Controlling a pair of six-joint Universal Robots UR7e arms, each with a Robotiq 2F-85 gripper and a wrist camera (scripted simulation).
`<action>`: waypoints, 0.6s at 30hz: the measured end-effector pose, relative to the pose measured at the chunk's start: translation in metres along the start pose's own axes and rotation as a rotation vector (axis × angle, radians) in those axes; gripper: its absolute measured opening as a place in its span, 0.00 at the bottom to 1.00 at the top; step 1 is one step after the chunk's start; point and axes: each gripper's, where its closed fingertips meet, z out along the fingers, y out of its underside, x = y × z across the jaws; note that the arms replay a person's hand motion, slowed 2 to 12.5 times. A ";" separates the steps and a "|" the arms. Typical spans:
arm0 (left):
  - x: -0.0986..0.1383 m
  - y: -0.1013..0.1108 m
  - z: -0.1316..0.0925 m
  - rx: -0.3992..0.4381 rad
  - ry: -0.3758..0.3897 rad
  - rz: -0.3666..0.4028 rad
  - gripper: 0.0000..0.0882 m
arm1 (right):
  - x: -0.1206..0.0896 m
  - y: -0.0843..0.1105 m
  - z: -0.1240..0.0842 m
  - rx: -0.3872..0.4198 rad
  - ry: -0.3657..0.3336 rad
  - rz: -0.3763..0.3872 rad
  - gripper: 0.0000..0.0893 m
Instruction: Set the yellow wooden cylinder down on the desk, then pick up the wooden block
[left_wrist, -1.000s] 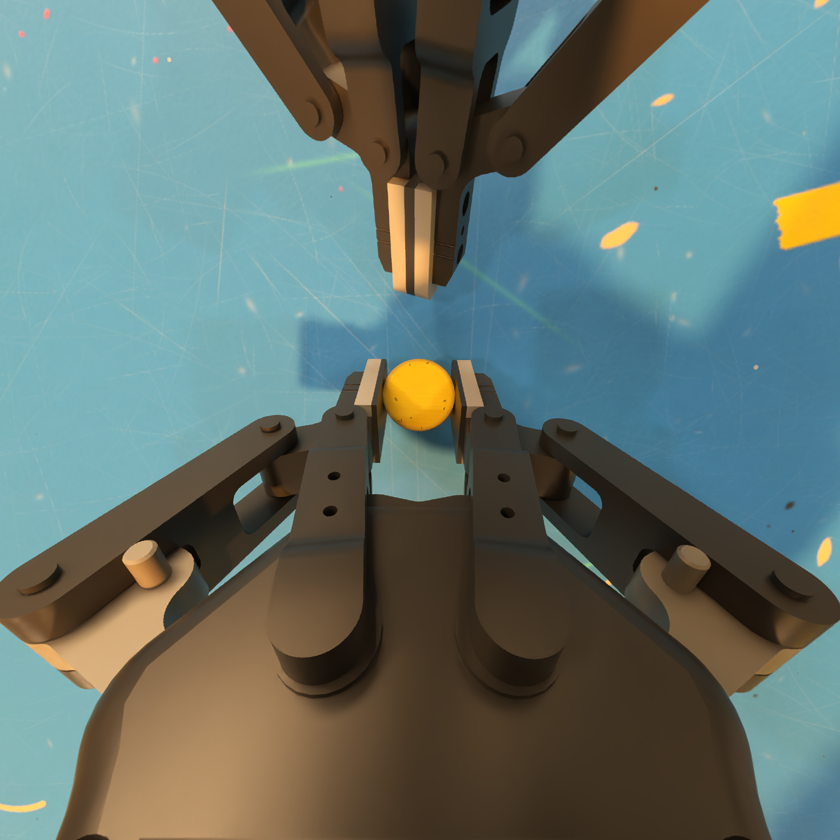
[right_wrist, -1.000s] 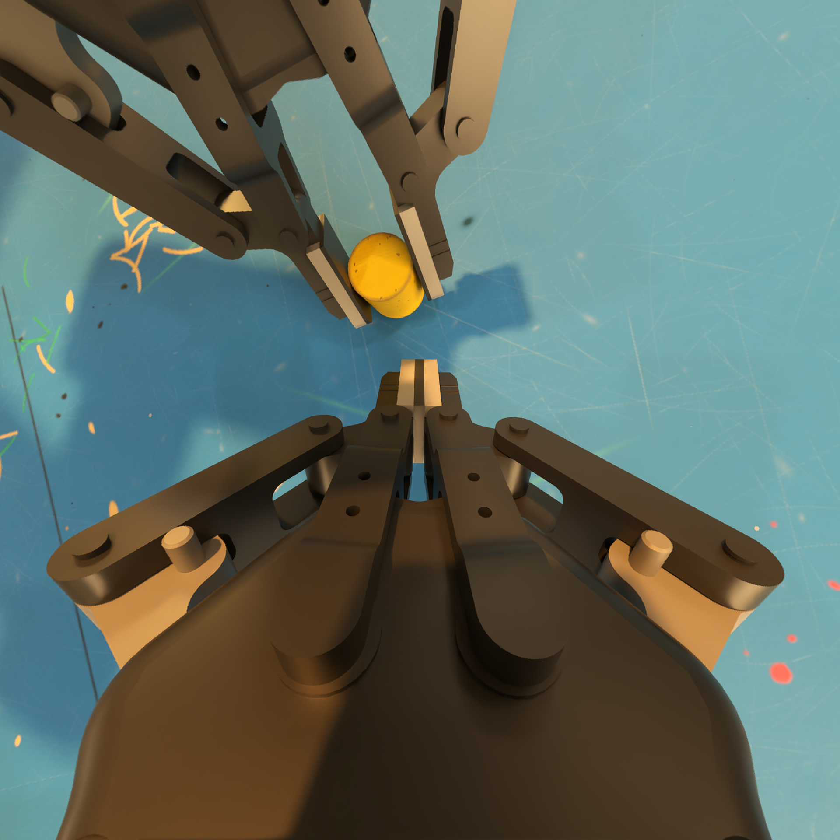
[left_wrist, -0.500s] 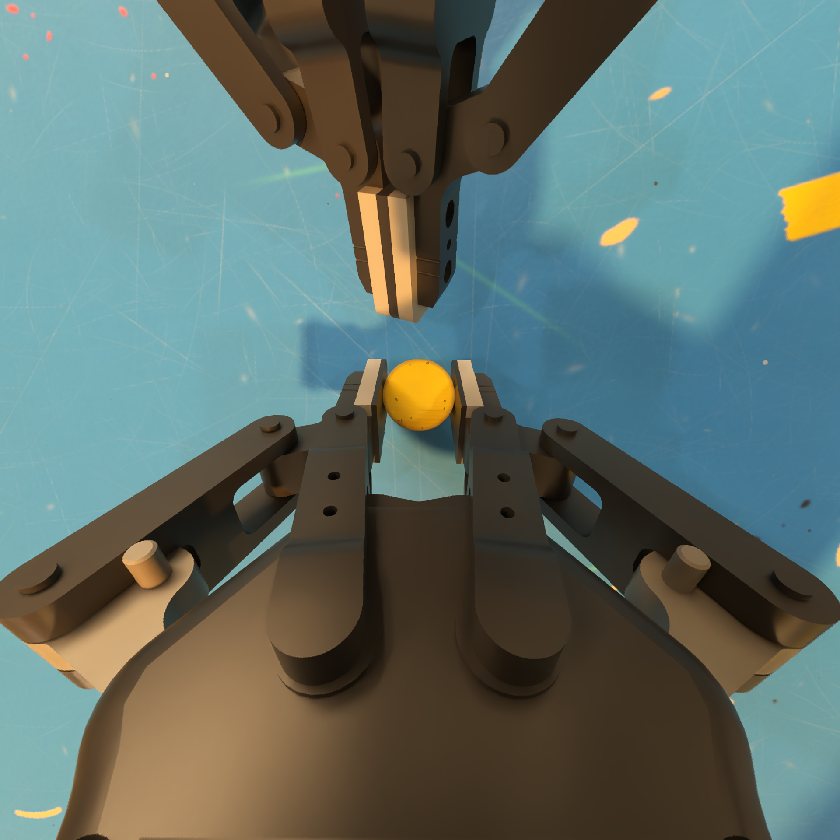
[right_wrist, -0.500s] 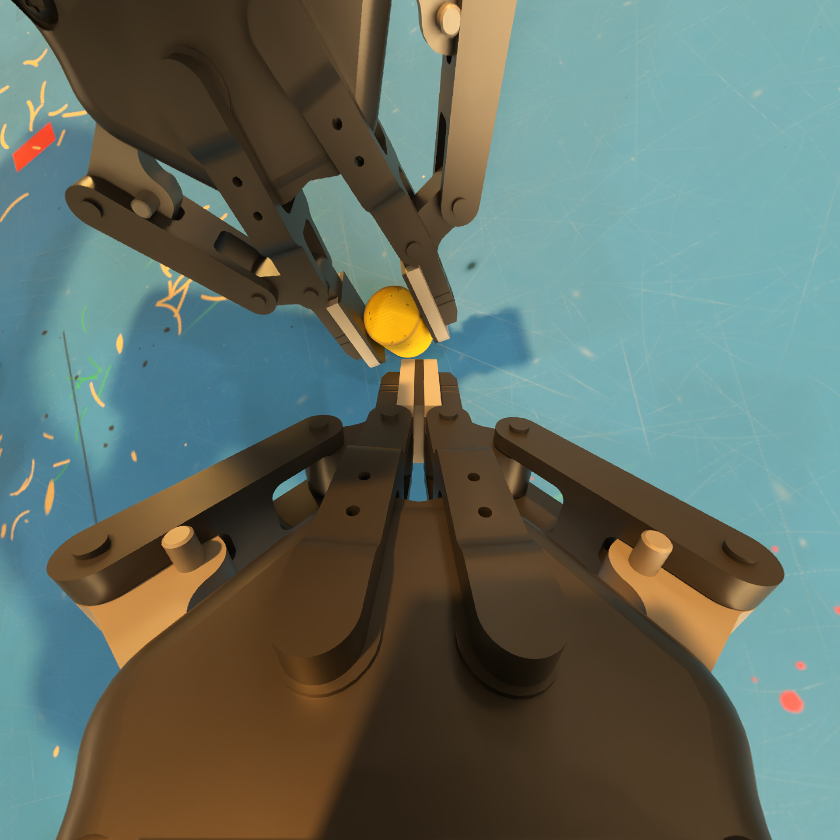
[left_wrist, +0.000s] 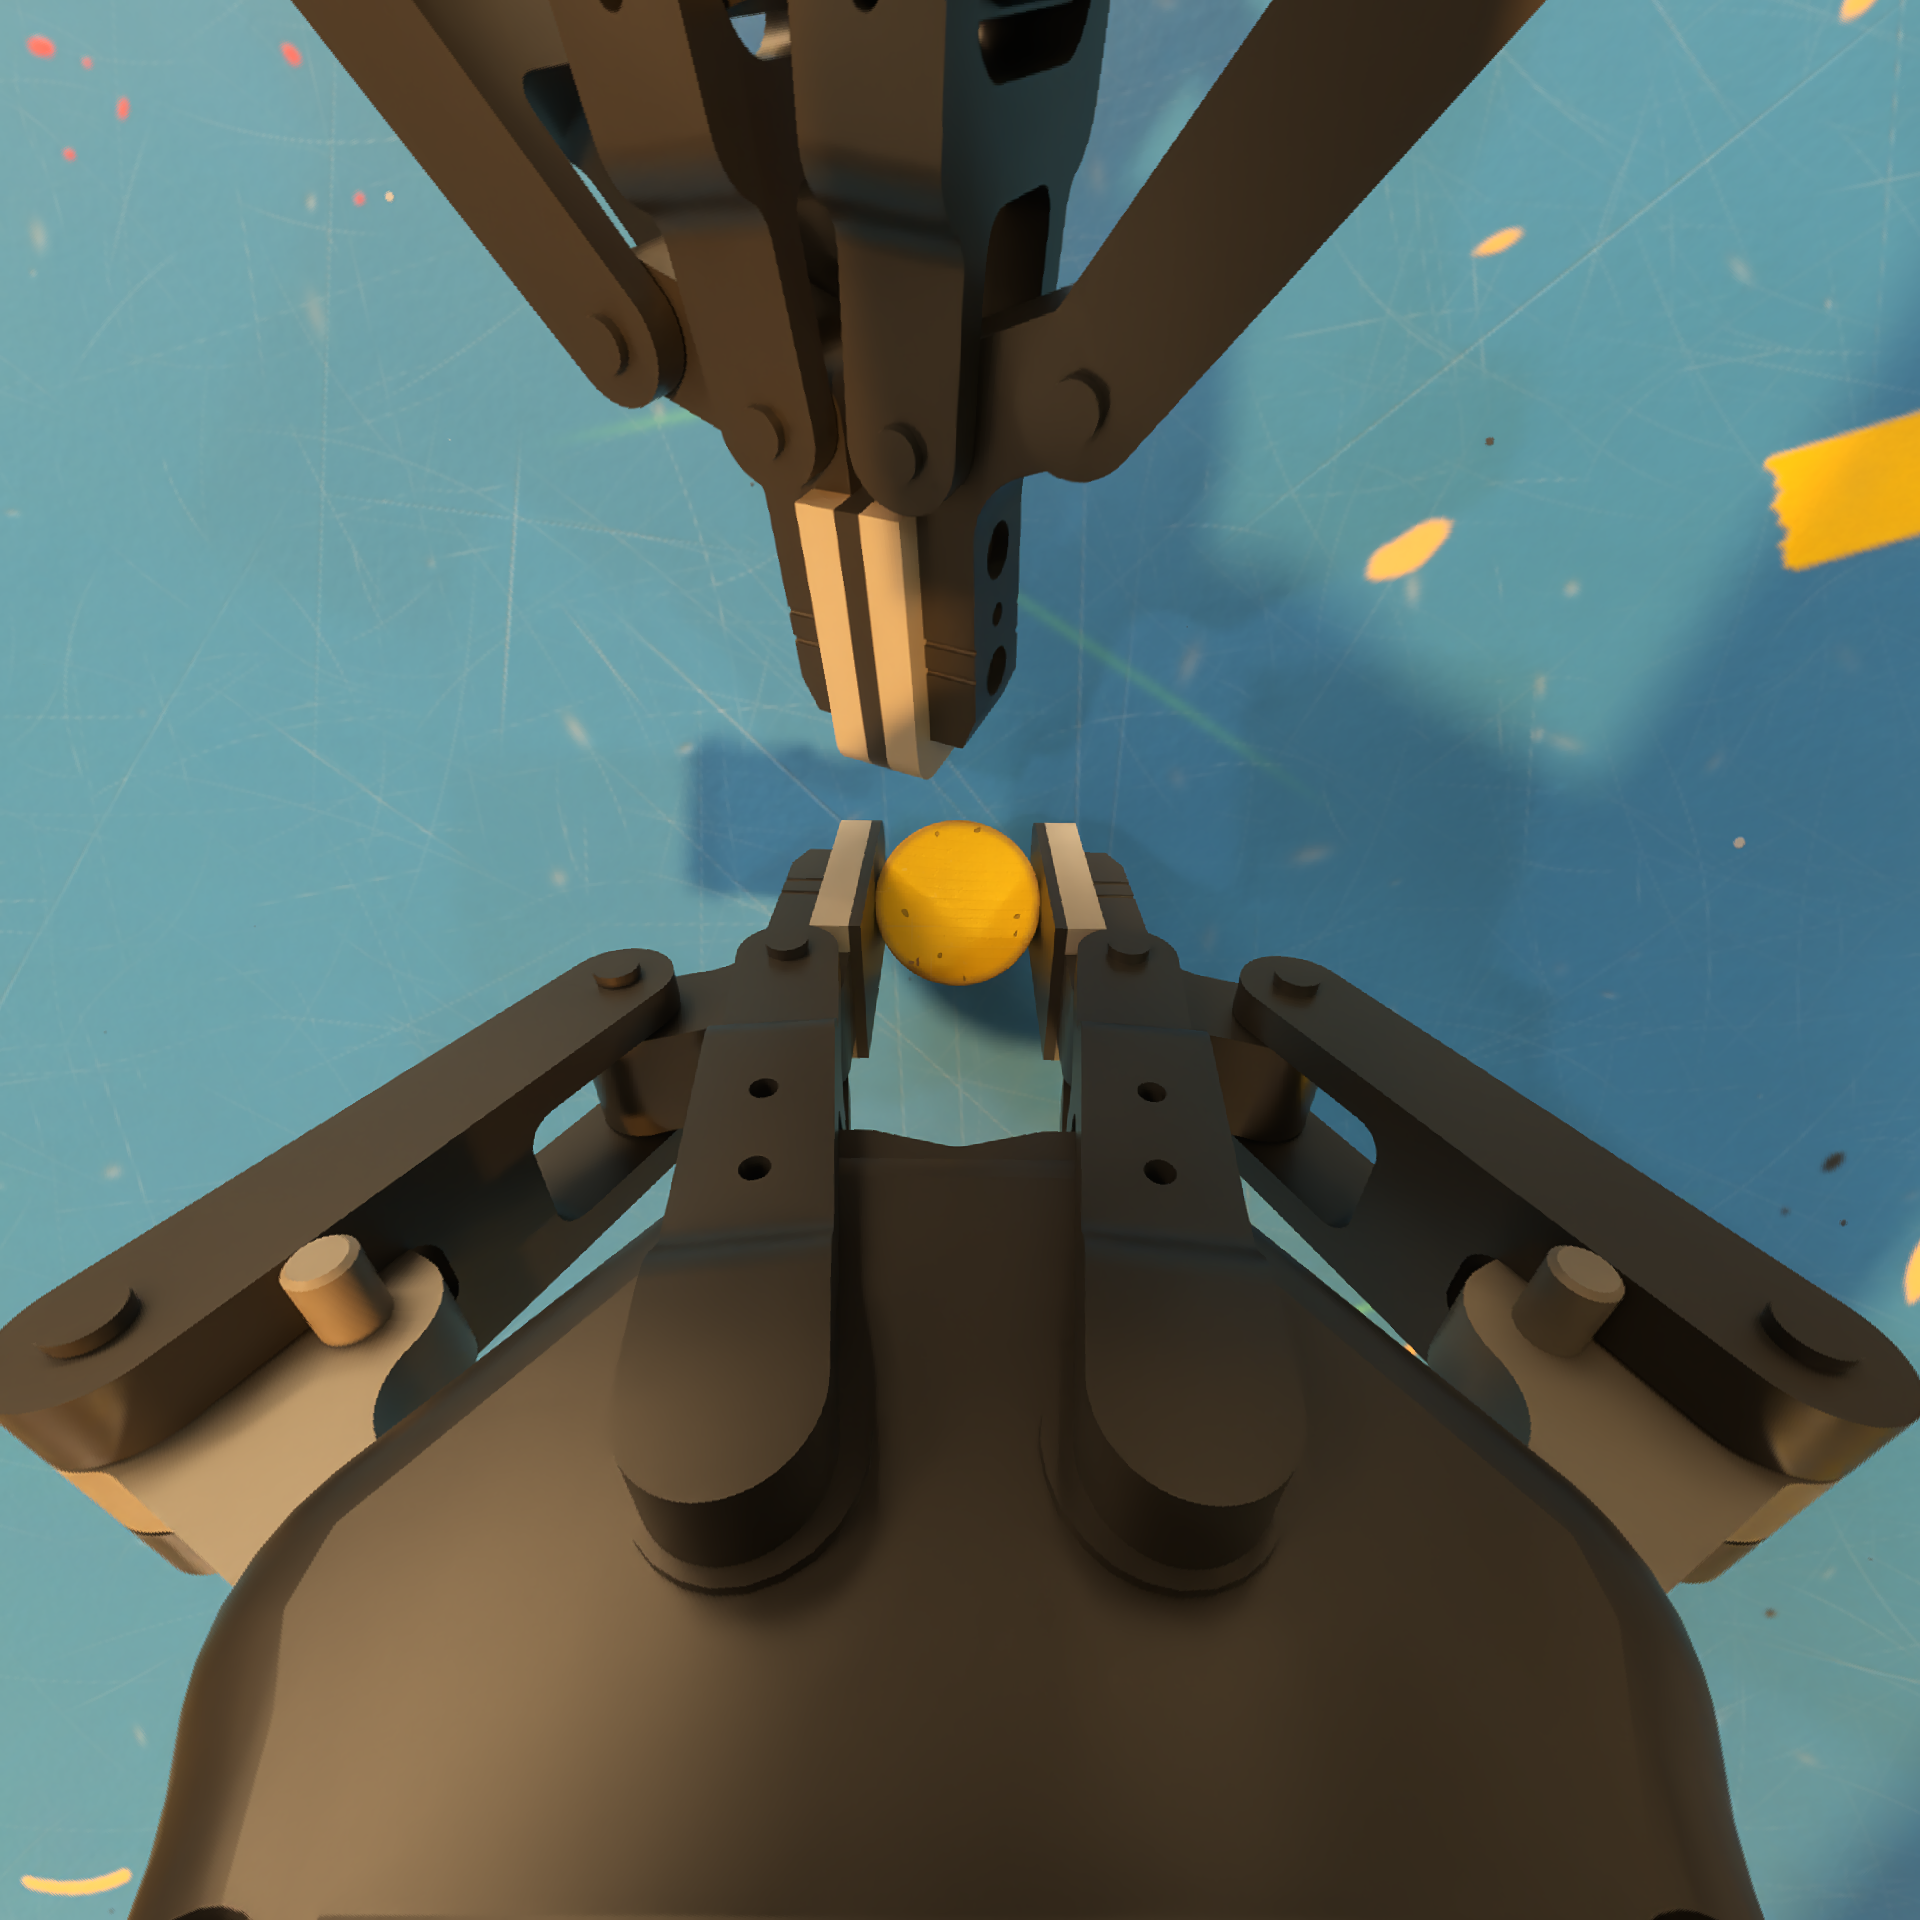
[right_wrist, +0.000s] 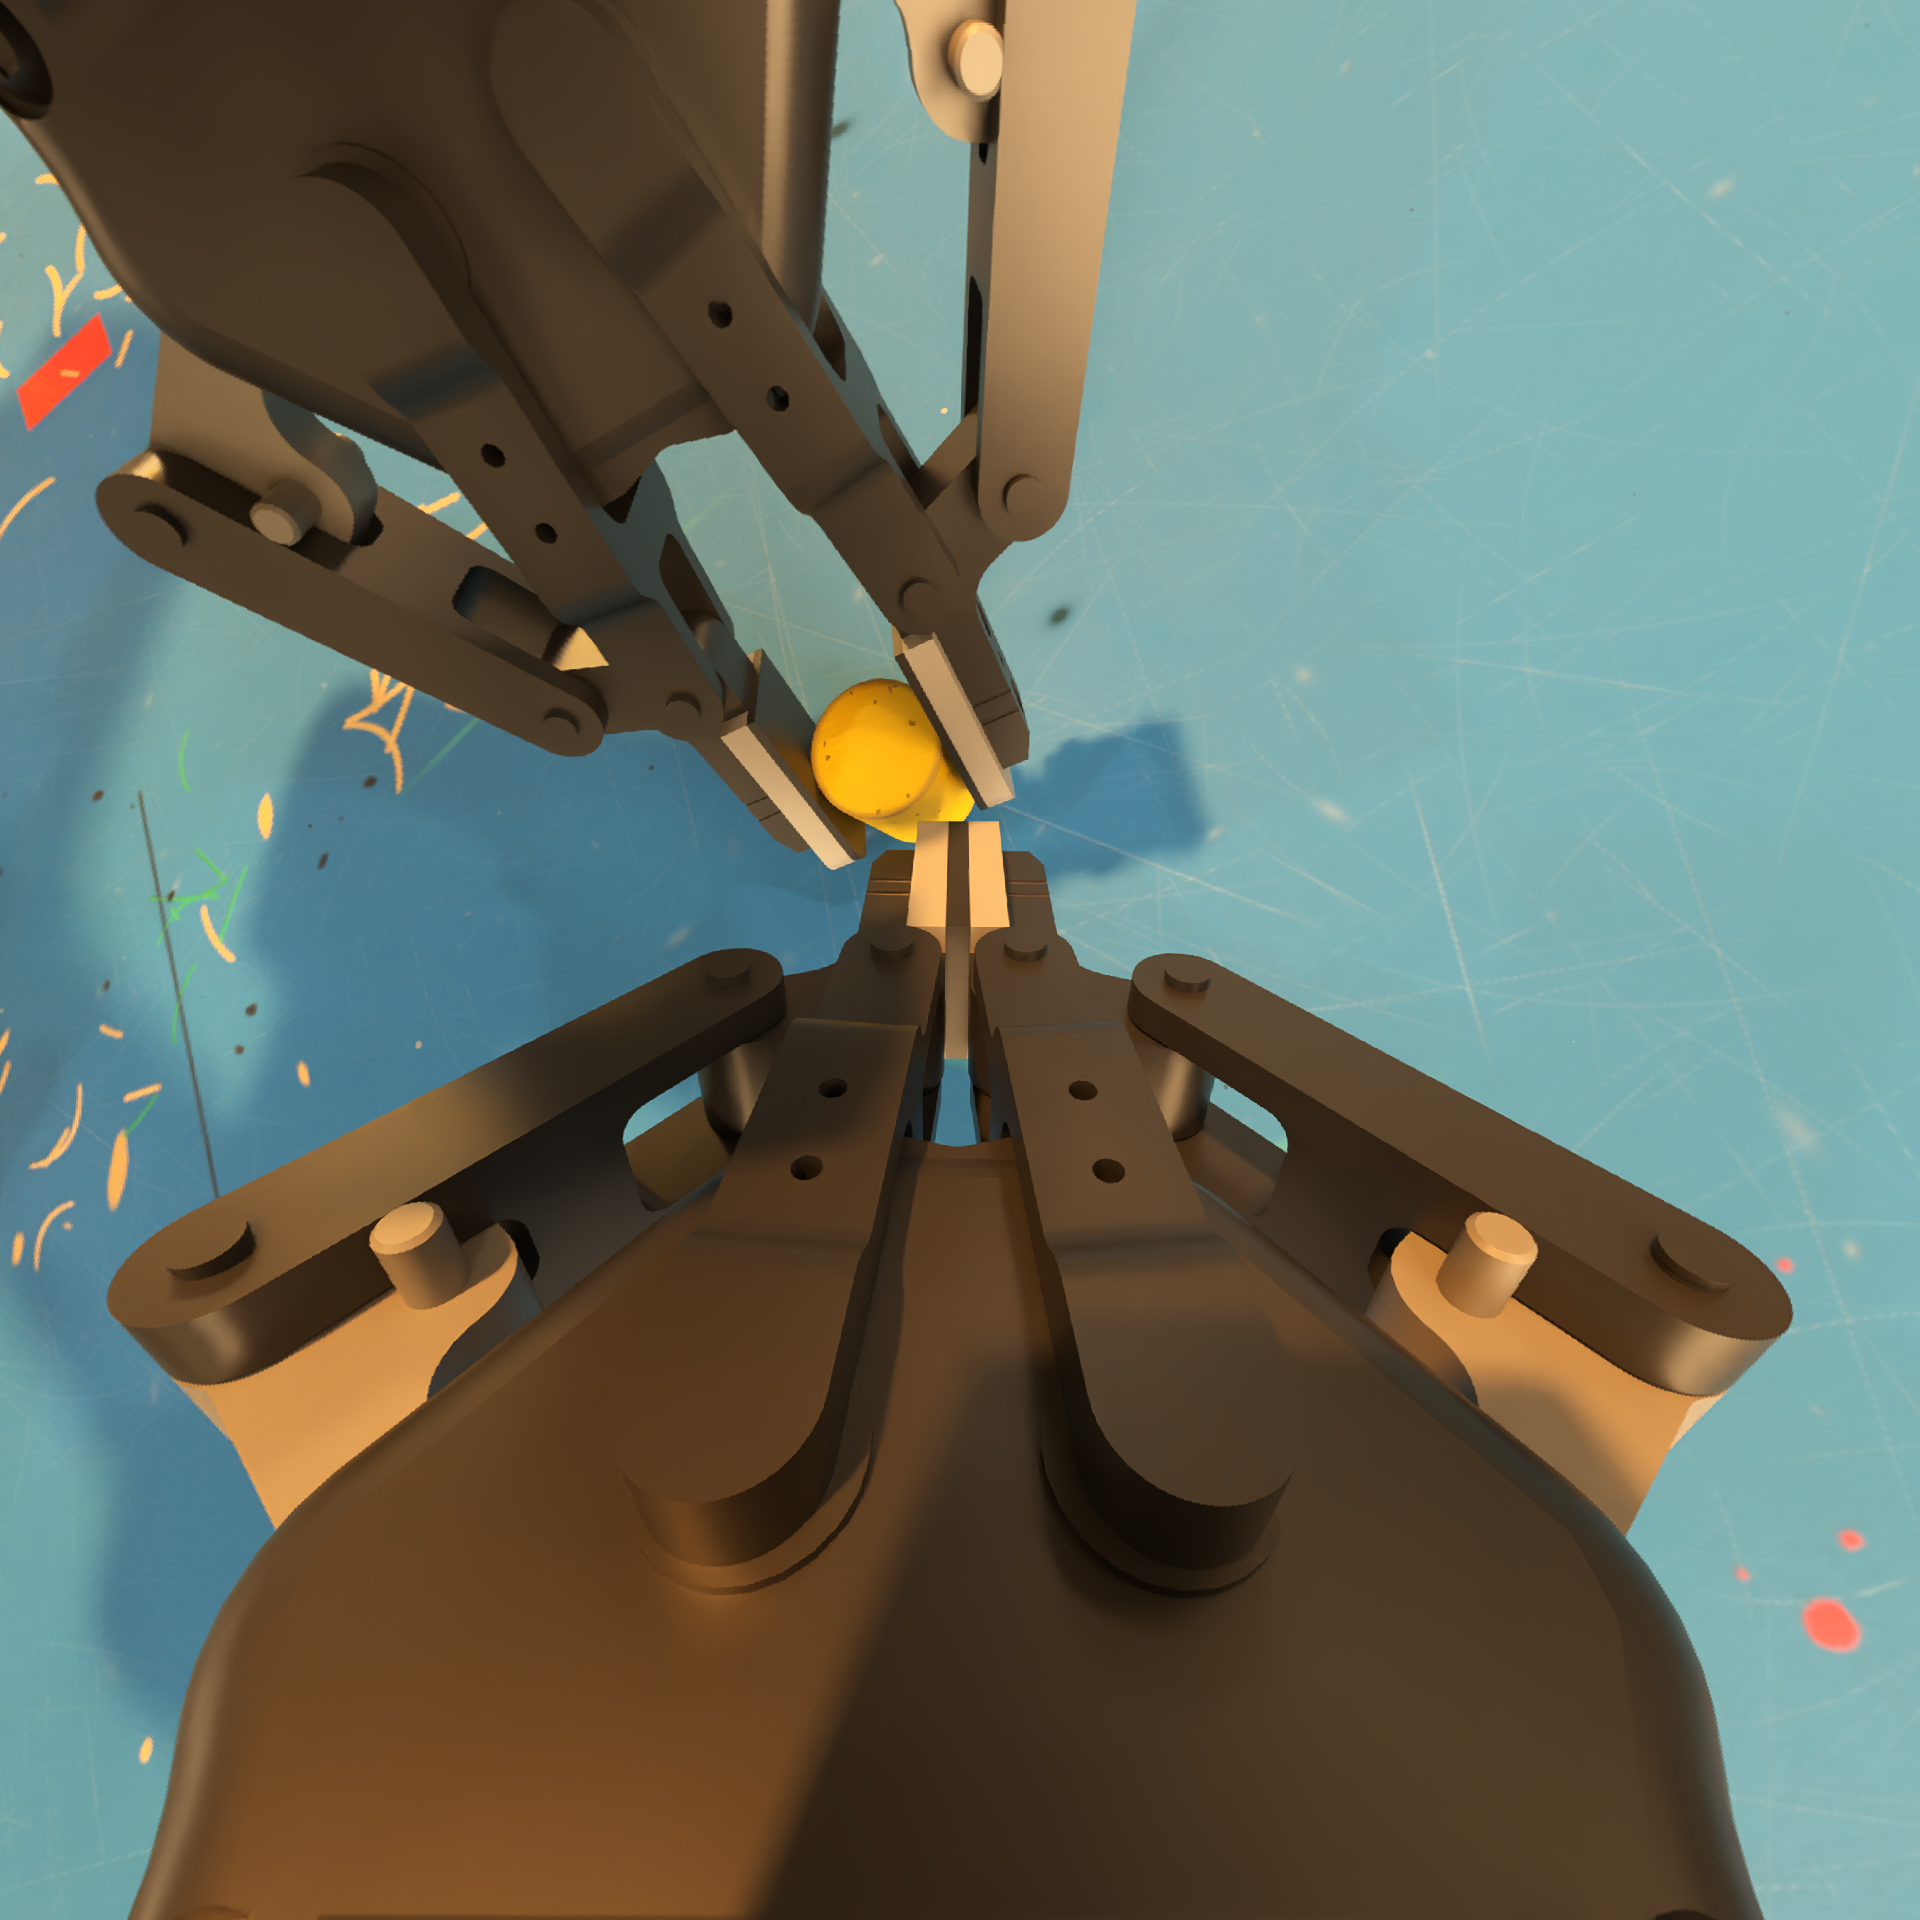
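We see our left gripper (left_wrist: 957, 904), a dark matte metal linkage with pale tan pads, clenched on the yellow wooden cylinder (left_wrist: 957, 902). From the left wrist view the cylinder shows its round end face, smooth, speckled with small dark flecks, each flat pad pressed against its curved side. From the right wrist view the same yellow wooden cylinder (right_wrist: 878, 758) reads as a short stubby peg, held tilted between the left gripper's (right_wrist: 894, 790) pads above the desk; whether it touches the surface we cannot tell.

Our right gripper (right_wrist: 957, 873) is clenched on nothing, its two tan pads flat against each other. Its tips sit just beside the cylinder, and in the left wrist view the right gripper (left_wrist: 888, 748) points down toward the cylinder from above, apart from it by a narrow gap.

The blue desk (left_wrist: 312, 675) is a scuffed matte surface crossed by fine pale scratches, dotted with orange and red paint flecks. A torn strip of yellow tape (left_wrist: 1844, 494) lies at its right edge.
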 end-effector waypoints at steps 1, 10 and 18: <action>0.000 0.000 0.000 0.001 0.000 0.001 0.28 | 0.000 0.000 0.000 -0.001 0.002 0.002 0.00; 0.000 -0.001 0.000 0.002 -0.002 0.006 0.28 | 0.002 0.002 0.004 -0.025 0.010 0.014 0.00; 0.000 -0.002 0.001 0.005 0.000 0.003 0.28 | 0.003 0.004 0.006 -0.039 0.017 0.010 0.00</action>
